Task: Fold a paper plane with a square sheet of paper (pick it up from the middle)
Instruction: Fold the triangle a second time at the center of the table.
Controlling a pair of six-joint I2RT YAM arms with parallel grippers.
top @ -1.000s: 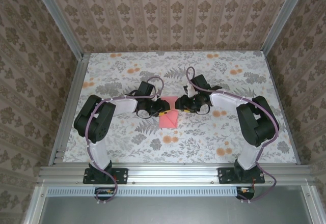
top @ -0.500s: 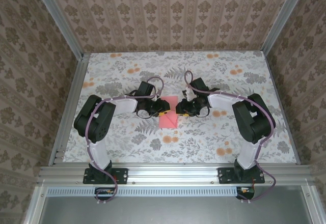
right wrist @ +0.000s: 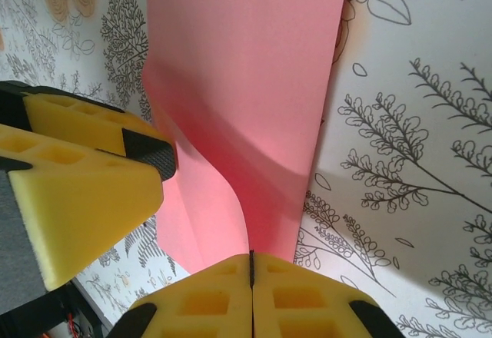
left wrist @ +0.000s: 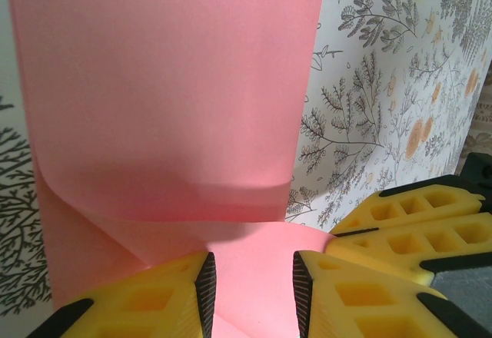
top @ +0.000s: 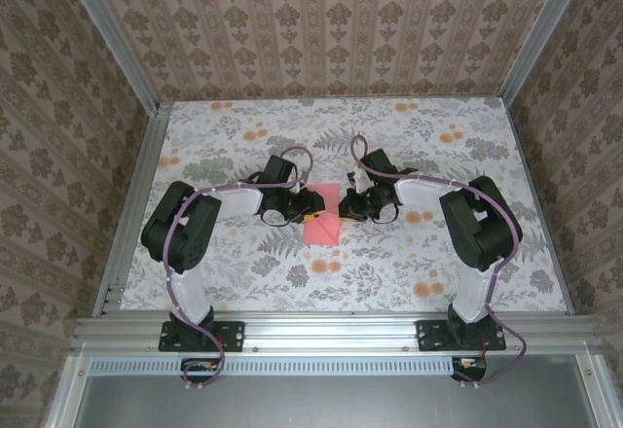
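From the top external camera I see both arms bent inward, meeting at the middle of the flowered bench (top: 409, 263). The square sheet of paper (top: 322, 226) lies between them as a small salmon-pink patch with a straight near end. That view is too coarse to tell me how either hand stands.

The wrist cameras settle that. On the left wrist camera, the left hand (left wrist: 254, 280) has its yellow fingers (left wrist: 165, 299) parted, with a clear gap between the black pads. Pink paper passes under that gap, and nothing is pinched. The other hand's yellow fingers sit just beside it, at the right edge of the picture.

On the right wrist camera, the right hand (right wrist: 250, 269) has its two fingers pressed tight together with only a thin seam between them. A raised curl of the sheet runs down into that seam, so I read it as nipped on the paper's edge.

Up close the sheet is plain and unprinted. A flat layer with a straight side edge lies over a second layer. Near the hands it bows up off the bench in a soft, shadowed curve rather than a sharp crease.
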